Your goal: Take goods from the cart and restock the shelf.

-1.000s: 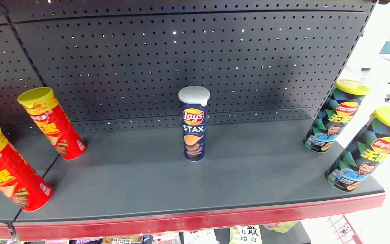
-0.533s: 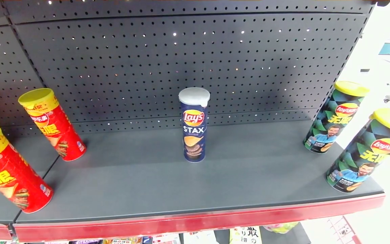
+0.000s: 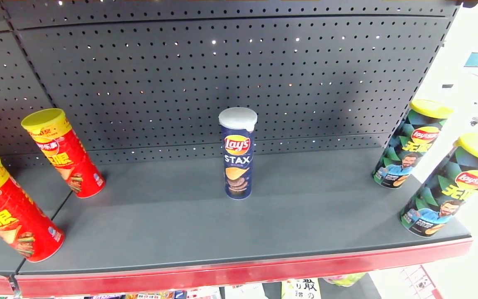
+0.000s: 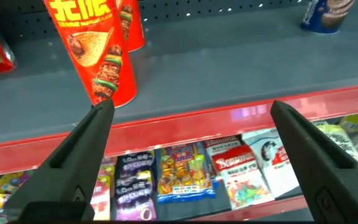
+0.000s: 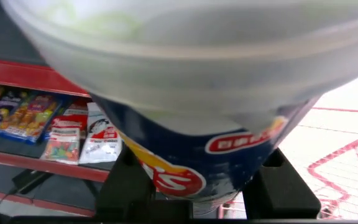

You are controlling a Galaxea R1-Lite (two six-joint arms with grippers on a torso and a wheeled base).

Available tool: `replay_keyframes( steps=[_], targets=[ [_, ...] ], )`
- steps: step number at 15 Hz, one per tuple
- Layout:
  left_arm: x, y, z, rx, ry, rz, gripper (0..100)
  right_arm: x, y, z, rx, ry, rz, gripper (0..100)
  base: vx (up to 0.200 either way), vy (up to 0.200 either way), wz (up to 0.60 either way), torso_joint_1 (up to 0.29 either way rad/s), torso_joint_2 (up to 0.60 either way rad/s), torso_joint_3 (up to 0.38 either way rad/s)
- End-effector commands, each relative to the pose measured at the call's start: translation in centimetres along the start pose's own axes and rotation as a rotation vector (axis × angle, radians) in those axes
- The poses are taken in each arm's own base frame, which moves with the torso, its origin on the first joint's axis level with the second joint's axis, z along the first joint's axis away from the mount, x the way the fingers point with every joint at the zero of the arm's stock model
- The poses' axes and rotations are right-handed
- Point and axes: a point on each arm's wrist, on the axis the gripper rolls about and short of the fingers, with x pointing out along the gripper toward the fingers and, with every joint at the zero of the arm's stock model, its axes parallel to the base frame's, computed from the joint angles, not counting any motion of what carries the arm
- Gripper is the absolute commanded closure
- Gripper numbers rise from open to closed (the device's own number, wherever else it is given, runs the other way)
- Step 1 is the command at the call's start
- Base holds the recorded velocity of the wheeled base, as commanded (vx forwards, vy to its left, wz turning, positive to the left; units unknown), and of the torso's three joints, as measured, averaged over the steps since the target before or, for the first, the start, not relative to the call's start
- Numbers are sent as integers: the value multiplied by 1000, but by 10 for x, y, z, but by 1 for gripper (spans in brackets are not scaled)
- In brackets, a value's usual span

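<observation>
The chip can point(image 5: 197, 118) we hold in the right gripper point(image 5: 197, 196) sits right before that wrist's camera: a dark blue tube with red and yellow print and a cloudy, translucent lid. The gripper's black fingers point(image 5: 126, 186) are pressed against its two sides, pinching it below the lid. The can is off the shelf, out in front of the red shelf edge point(image 5: 30, 74), with a red wire frame point(image 5: 347, 162) over pale floor on its other side. The left gripper point(image 4: 191, 162) is spread wide, with nothing between its fingers point(image 4: 79, 155) and touching nothing. It hangs in front of the shelf's red front strip point(image 4: 229, 115). On the dark grey shelf point(image 3: 264, 216) a matching blue chip can point(image 3: 237, 153) stands upright near the middle, towards the perforated back panel point(image 3: 222, 74), well apart from everything else. At the shelf's left end stand two red chip cans with yellow lids, one at the back point(image 3: 62, 151) and one at the front point(image 3: 8, 207). At the right end two green-and-black chip cans with yellow lids stand likewise, one behind point(image 3: 413, 143) and one near the front edge point(image 3: 450, 185). The lower shelf point(image 4: 55, 208) holds a row of small, colourful snack packets point(image 4: 185, 174) lying side by side.
</observation>
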Motion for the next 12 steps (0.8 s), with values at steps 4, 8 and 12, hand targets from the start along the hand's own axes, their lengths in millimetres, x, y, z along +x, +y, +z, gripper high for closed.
replay_keyframes(
  steps=[4, 8, 12],
  targets=[
    [49, -1, 132, -97, 45, -504, 0, 6, 0, -16, 0, 59, 14, 100, 0, 0, 0, 0, 0, 0],
    [141, -16, 142, -12, 143, -777, 0, 14, 0, -25, -12, 11, 13, 100, 0, 0, 0, 0, 0, 0],
    [224, -42, 136, -19, 187, -936, 0, 14, 0, -26, -1, 8, 11, 100, 0, 0, 0, 0, 0, 0]
  ],
)
